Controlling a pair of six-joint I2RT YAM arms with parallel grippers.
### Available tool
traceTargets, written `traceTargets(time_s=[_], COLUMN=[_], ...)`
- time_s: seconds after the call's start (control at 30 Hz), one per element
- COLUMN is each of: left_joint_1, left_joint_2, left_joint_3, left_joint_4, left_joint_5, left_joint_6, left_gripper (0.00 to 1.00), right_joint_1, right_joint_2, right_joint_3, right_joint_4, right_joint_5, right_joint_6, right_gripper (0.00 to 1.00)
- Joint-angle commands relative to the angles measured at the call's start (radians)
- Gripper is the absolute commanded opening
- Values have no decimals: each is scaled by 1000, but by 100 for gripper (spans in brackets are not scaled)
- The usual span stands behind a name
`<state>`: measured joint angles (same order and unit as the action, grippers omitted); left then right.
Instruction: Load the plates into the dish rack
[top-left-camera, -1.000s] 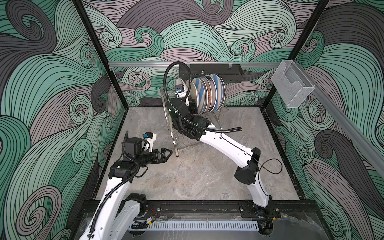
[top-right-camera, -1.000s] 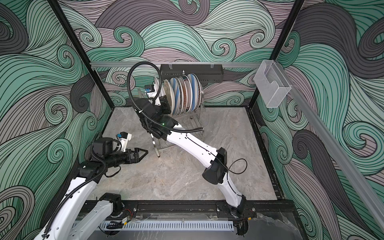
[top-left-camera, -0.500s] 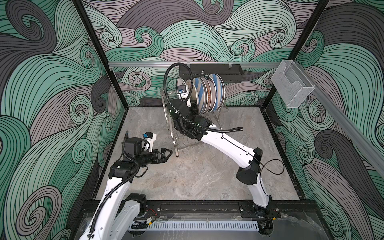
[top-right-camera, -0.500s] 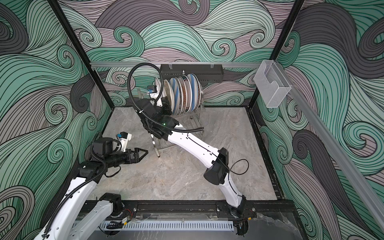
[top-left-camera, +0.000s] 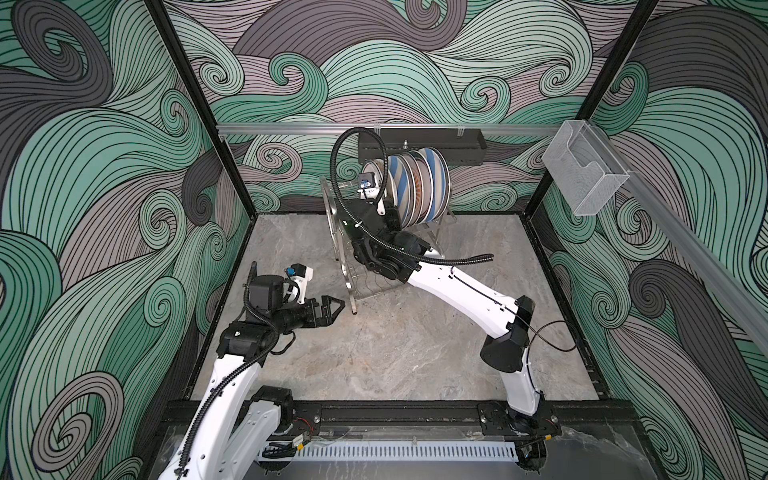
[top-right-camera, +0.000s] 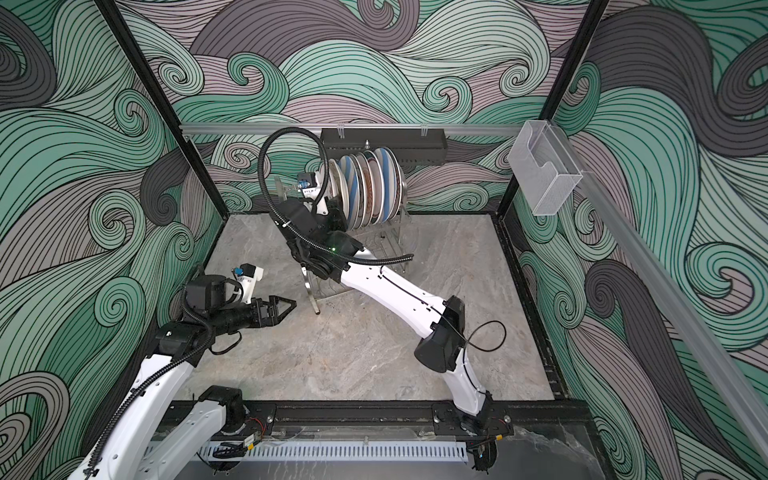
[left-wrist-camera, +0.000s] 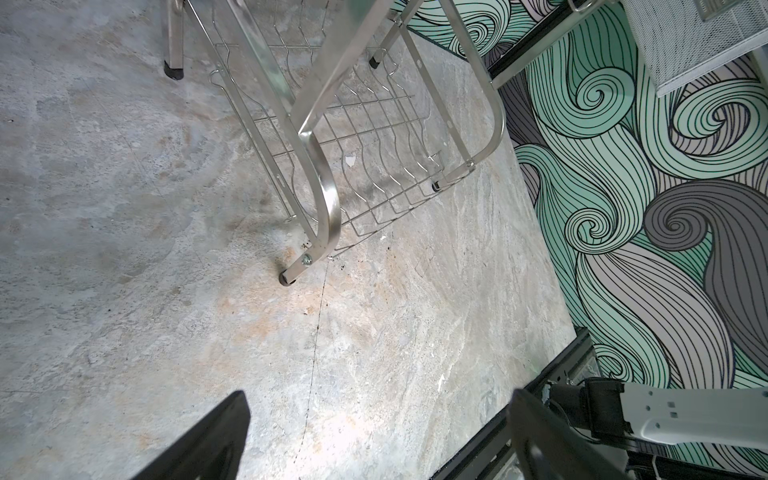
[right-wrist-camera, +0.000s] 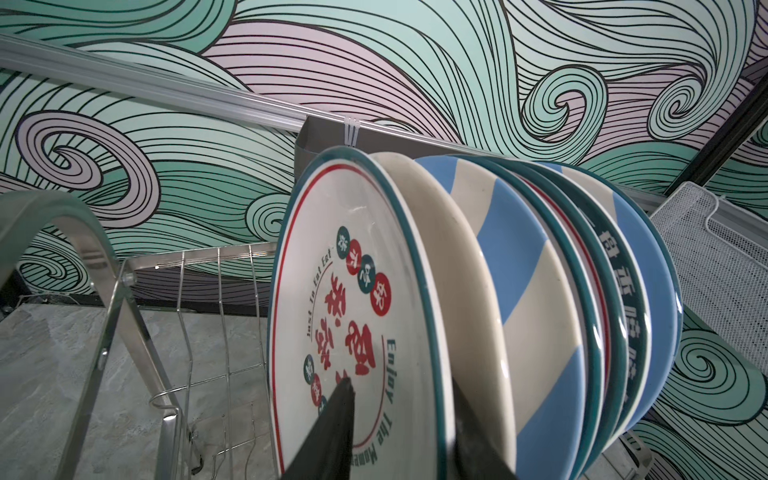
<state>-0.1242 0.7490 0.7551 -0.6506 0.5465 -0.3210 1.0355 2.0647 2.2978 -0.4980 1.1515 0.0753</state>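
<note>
**Top views.** The dish rack (top-left-camera: 348, 286) stands on the table (top-left-camera: 374, 353) toward the back wall, its length running left to right. In both top views the plates (top-left-camera: 419, 183) stand on edge in its upper tier. They are packed in one row along that length, faces turned left. Overlap prevents a firm count. The right arm (top-left-camera: 453, 291) reaches to the left end of the row; its fingers are hidden behind its own wrist and hose. The left gripper (top-left-camera: 338, 305) hovers well above the table, to the left of the rack's front foot, holding nothing. A black tray (top-left-camera: 419, 145) hangs on the back rail behind the plates, its contents not discernible. A wire-mesh box (top-left-camera: 582, 178) hangs on the right wall.

**Left wrist view.** The left gripper's fingers (left-wrist-camera: 208, 436) stand wide apart, cut off by the frame edge, with bare table between them. The rack's lower wire tier and its feet are in view; the upper tier is cut off.

**Right wrist view.** The right gripper (right-wrist-camera: 401, 378) straddles the rim of the nearest plate (right-wrist-camera: 345, 270), teal-rimmed with red characters. One finger is before its face and one behind, parted wider than the rim: released. Behind it stand a cream plate (right-wrist-camera: 449, 257) and a striped plate (right-wrist-camera: 511, 257). Several further rims show behind them.
</note>
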Motion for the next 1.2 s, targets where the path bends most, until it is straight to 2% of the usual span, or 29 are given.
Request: traceTargets(time_s=[0.0, 0.2, 0.27, 0.4, 0.5, 0.6, 0.7, 0.77, 0.83, 0.9, 1.0, 1.07, 1.17], left_joint_1=[-4, -5, -3, -3, -3, 1, 1, 3, 3, 1, 7, 28, 69], left_joint_2=[-4, -8, -10, 3, 15, 34, 36, 33, 41, 71, 189, 295, 413], left_joint_3=[1, 7, 10, 25, 49, 78, 37, -44, -108, -163, -258, -290, -309], left_joint_4=[1, -16, -17, -40, -64, -76, 44, 214, 357, 480, 739, 868, 978], left_joint_5=[-9, -62, -82, -146, -263, -445, -648, -760, -840, -932, -1155, -1137, -1080], left_joint_6=[20, 23, 22, 26, 23, -27, -79, -80, -79, -58, -29, 56, 117], left_gripper=[99, 99, 98, 99, 99, 99, 99, 98, 99, 99, 99, 99, 98], right_joint_1=[13, 32, 28, 3, -53, -190, -385, -541, -667, -775, -903, -952, -968], right_joint_2=[-44, -157, -257, -513, -739, -960, -1130, -1226, -1285, -1309, -1252, -1155, -1019], right_joint_3=[17, -9, -119, -416, -672, -934, -1202, -1404, -1589, -1737, -1893, -1964, -1959], right_joint_4=[-11, -98, -77, -12, 28, 44, 130, 293, 474, 621, 823, 958, 1048], right_joint_5=[-47, -193, -239, -269, -288, -330, -380, -407, -469, -536, -659, -735, -782], right_joint_6=[-19, -48, -74, -109, -99, -75, -75, -88, -90, -51, 32, 9, -11], right_gripper=[41, 56, 56, 70, 75, 78, 87, 99, 100, 100, 100, 100, 100])
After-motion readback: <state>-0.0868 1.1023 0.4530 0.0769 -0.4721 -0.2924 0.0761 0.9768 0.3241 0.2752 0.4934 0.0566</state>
